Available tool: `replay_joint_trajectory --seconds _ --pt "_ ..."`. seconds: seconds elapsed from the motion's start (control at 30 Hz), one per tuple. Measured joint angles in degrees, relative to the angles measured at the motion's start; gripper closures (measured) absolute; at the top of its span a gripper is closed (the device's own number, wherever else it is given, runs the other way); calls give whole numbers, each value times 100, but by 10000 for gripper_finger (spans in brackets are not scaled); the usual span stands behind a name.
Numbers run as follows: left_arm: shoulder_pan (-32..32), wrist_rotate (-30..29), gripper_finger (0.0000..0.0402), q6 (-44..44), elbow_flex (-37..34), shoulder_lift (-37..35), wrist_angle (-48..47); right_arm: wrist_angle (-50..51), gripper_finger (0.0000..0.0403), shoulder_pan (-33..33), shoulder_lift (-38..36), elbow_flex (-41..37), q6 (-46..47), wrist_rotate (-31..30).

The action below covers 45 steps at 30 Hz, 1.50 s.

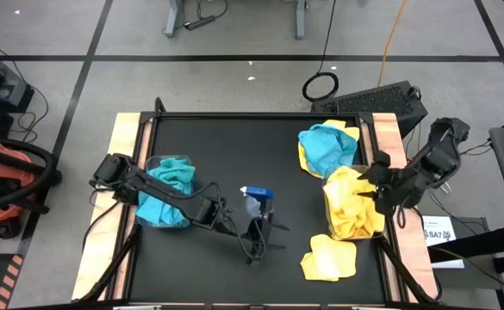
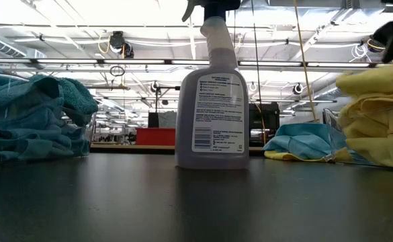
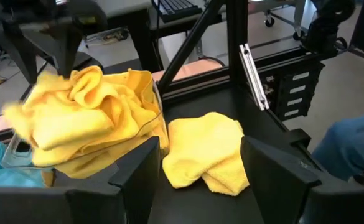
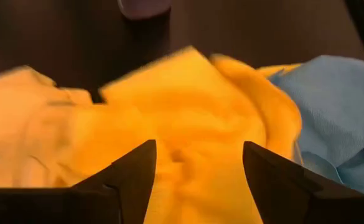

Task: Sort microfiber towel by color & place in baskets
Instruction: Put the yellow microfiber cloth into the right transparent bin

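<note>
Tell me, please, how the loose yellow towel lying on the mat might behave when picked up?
The yellow towel lies folded and rumpled, so it will probably droop and unfold. It looks fuzzy, so likely light and easy to grip.

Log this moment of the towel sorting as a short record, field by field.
left basket: clear bin at the table's left, filled with teal towels
right basket: clear bin at the right, heaped with yellow towels
loose towels: one yellow towel on the mat in front of the right basket; teal towel lying on a yellow one behind it
spray bottle: upright mid-table
left tool: open, near the bottle
right tool: open above the yellow heap, holding nothing
</note>
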State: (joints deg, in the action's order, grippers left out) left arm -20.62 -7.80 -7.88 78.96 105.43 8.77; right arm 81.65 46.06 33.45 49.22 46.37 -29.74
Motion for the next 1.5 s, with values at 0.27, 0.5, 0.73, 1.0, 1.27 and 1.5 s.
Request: replay_joint_trajectory --seconds 0.27,0.5,0.73,1.0,1.27,1.5 --pt "14 0 171 -25 0 0 101 13 175 0 -4 592 137 -133" --pt "15 1 171 -155 2 90 194 -455 205 0 246 482 540 -172" --pt "37 1 171 -161 1 483 396 -563 242 0 1040 471 1146 -80" --pt "37 52 171 -157 0 671 456 -2128 270 78 1803 469 142 893" --pt "37 121 171 -155 0 671 452 -3686 265 221 2561 469 -1279 1073" --pt "1 130 171 -146 0 671 381 -3815 201 285 3541 469 -1333 1316"
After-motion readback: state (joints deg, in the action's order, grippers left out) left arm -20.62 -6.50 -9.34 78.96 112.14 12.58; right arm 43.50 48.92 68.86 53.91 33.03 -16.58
